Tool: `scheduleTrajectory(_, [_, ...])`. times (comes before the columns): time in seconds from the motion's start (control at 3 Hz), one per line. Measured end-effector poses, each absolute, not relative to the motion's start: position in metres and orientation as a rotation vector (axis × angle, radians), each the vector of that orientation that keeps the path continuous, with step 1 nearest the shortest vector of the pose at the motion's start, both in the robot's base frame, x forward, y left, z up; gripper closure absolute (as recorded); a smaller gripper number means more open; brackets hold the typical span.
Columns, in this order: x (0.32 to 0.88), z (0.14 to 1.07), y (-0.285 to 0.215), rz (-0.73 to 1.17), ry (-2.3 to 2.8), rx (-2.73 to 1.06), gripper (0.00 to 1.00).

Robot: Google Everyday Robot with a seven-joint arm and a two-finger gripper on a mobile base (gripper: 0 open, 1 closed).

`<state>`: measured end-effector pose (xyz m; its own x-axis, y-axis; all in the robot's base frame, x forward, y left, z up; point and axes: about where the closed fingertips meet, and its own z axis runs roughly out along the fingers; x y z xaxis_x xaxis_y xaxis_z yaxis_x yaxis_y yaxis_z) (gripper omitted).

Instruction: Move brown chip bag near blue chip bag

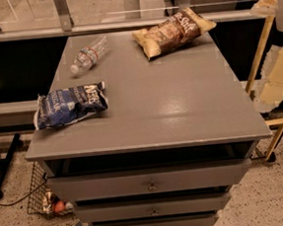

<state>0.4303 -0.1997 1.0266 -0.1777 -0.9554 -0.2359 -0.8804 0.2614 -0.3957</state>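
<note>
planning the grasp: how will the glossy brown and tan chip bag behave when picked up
The brown chip bag looks puffy and crinkled, so it is probably light and floppy. Its glossy film may slip in a pinch. It lies flat, so rolling seems unlikely. The gripper is in view.

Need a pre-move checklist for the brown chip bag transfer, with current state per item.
1. Brown and tan glossy chip bag located: ok. It lies flat at the far right corner of the grey cabinet top.
2. Dark blue glossy chip bag located: ok. It lies at the near left edge.
3. Bags already near each other: not ok. They sit at opposite corners.
4. Drop spot beside the blue bag: ok. The top to its right is bare.
5. Path between the bags: probably ok. The clear plastic bottle lies far left, off the direct line.
6. Gripper position: cannot tell if it is open or above the top. The gripper is in view at the right edge.
</note>
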Motion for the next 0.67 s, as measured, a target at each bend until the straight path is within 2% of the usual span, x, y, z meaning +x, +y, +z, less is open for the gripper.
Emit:
scheduleTrajectory(0.33, [0.43,1.027,-0.2,-0.234,2.108,-1.663,0.0])
scheduleTrajectory(0.67, [0.462,1.023,-0.206,-0.264,2.054,-1.638,0.0])
